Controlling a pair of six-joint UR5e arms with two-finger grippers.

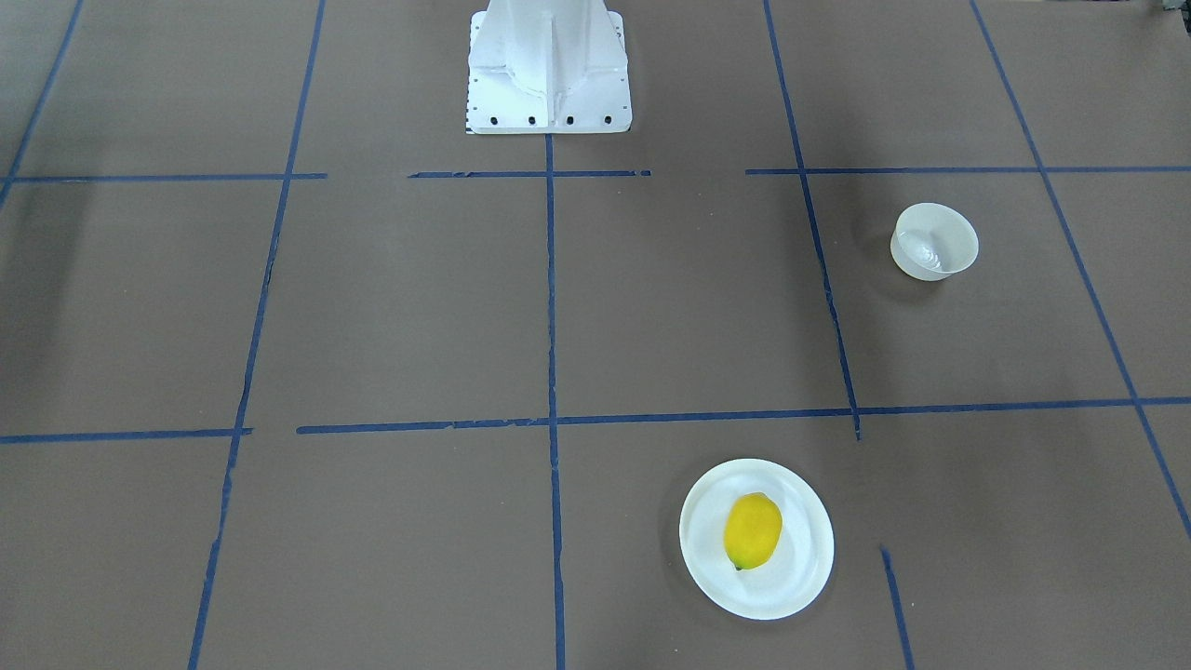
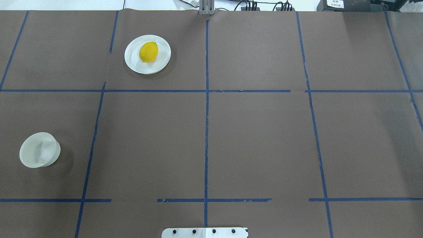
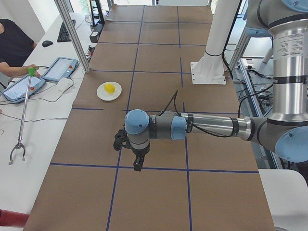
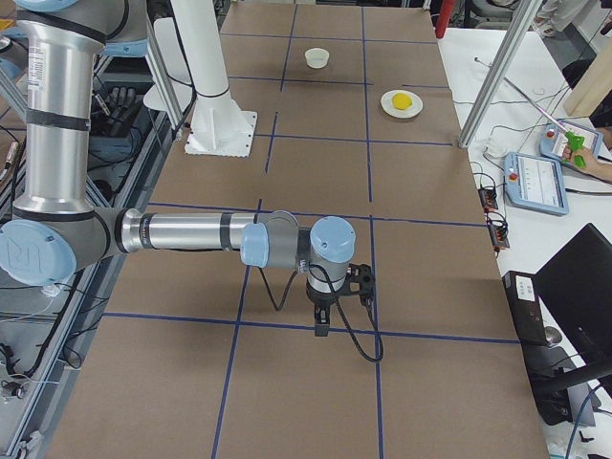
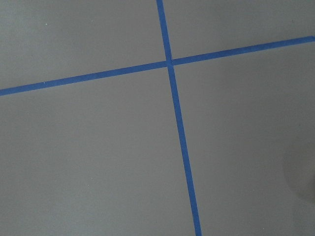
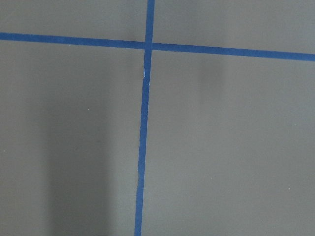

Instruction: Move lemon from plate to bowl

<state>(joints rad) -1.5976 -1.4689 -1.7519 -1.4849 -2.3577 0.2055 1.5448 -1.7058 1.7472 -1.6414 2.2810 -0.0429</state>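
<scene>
The yellow lemon (image 1: 753, 530) lies on the flat white plate (image 1: 805, 563), at the far side of the table from the robot and on its left half; both also show in the overhead view, lemon (image 2: 148, 52) on plate (image 2: 164, 59). The small deep white bowl (image 1: 933, 242) stands empty, nearer the robot and further left (image 2: 39, 149). My left gripper (image 3: 138, 166) hangs fingers-down over the bare table in the left side view, well short of the plate (image 3: 102, 93). My right gripper (image 4: 322, 325) hangs likewise, far from the lemon (image 4: 403, 99) and bowl (image 4: 316, 57). I cannot tell whether either is open or shut.
The white robot pedestal (image 1: 549, 74) stands at the middle of the near edge. Blue tape lines (image 2: 206, 115) grid the brown table. Aluminium posts (image 3: 77, 41) stand along the operators' side, where a seated person (image 3: 12, 45) holds a grabber stick by tablets.
</scene>
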